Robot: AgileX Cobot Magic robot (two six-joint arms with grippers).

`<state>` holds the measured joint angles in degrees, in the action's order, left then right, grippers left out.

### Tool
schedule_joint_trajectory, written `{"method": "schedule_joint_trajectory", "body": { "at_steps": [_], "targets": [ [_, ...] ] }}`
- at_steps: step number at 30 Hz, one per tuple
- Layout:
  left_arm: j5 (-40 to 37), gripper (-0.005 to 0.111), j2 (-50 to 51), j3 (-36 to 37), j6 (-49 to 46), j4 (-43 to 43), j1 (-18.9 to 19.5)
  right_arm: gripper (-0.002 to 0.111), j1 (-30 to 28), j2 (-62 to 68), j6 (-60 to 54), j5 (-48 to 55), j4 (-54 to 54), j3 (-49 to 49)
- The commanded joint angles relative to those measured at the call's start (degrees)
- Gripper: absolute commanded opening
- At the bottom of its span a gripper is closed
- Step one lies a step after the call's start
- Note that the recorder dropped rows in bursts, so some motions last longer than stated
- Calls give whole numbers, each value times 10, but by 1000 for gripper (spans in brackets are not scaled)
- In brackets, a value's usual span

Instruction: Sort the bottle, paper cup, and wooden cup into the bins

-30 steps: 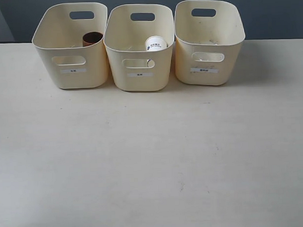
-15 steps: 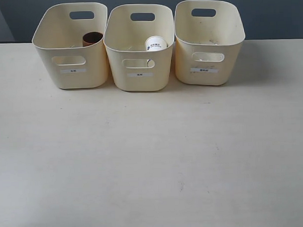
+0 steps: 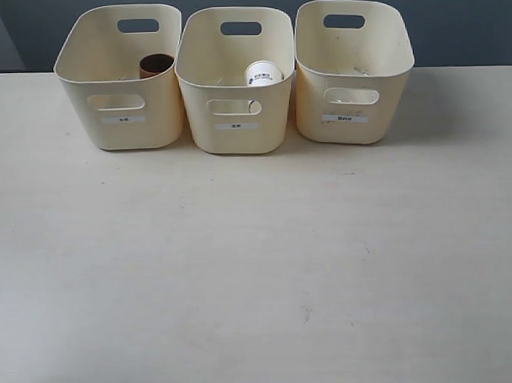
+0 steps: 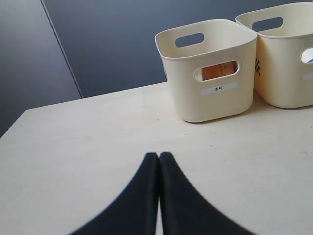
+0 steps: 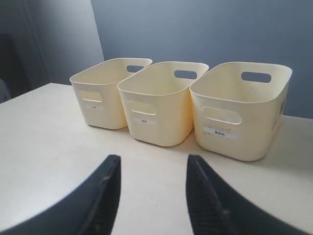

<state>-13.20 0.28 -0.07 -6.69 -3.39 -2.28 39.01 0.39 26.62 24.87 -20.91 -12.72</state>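
Observation:
Three cream bins stand in a row at the back of the table. The brown wooden cup sits inside the left bin and shows through its handle cutout. In the middle bin lies the white paper cup. Through the right bin's cutout I can only make out something pale; the bottle is hidden. My left gripper is shut with nothing in it. My right gripper is open and empty. Both hover over bare table, well short of the bins, and neither shows in the exterior view.
The pale table stretches in front of the bins. A dark wall rises behind them. The left wrist view shows the table's far edge beside the left bin.

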Motion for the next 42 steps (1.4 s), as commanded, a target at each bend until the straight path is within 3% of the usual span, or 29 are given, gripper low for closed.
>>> {"method": "schedule_joint_trajectory", "body": {
  "at_steps": [1, 6, 23, 32, 42],
  "targets": [
    [3, 0, -3, 1, 1, -3, -2, 42, -15, -4, -4, -49, -9, 57],
    [3, 0, -3, 1, 1, -3, -2, 42, -86, -4, 1, -82, 1, 127],
    [3, 0, -3, 1, 1, -3, -2, 42, -249, -4, -1, -76, -4, 127],
    [3, 0, -3, 1, 1, -3, -2, 42, -398, -4, -1, -75, -2, 127],
    [3, 0, -3, 1, 1, -3, -2, 42, -418, -4, 0, -75, 19, 127]
  ]
}}
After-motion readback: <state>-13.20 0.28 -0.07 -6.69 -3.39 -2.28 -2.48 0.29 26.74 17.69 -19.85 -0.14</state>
